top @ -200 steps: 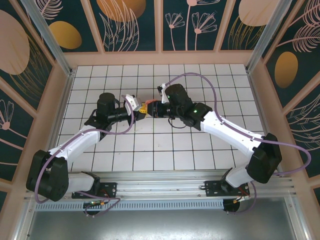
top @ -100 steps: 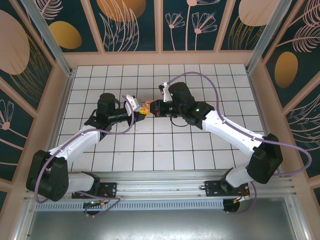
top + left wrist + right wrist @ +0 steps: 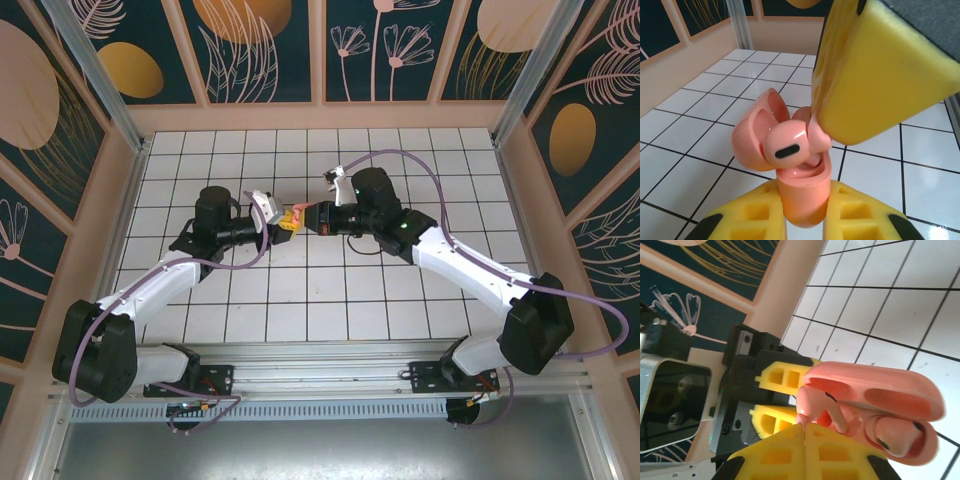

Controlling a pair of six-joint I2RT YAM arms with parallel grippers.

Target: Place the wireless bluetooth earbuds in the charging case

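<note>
Two arms meet at centre frame in the top view. Since a second ago the right arm has shifted rightward and its wrist sits slightly higher in frame, while the left arm has kept its pose.

The left fingers (image 3: 860, 215) are clamped on the base of the charging case (image 3: 802, 200), which is held upright with its lid swung open to the left. The right fingers (image 3: 775, 455) are pressed together, with the second earbud (image 3: 815, 402) touching their tips, right at the case mouth. The seated earbud (image 3: 787, 145) lies in the case.

Open tiles of the worktop (image 3: 400, 300) surround the meeting point. The back wall (image 3: 320, 118) and both side walls stand well apart from it.

The left wrist view looks into the open case from the front. It shows the second earbud's dark oval patch and one right finger coming down from the upper right. The right wrist view shows the case from the side, with the lid stretched across the right of the frame, the second earbud's stem angling down, and the left fingers at centre left. The top view shows both elbows spread wide toward the lower corners.
</note>
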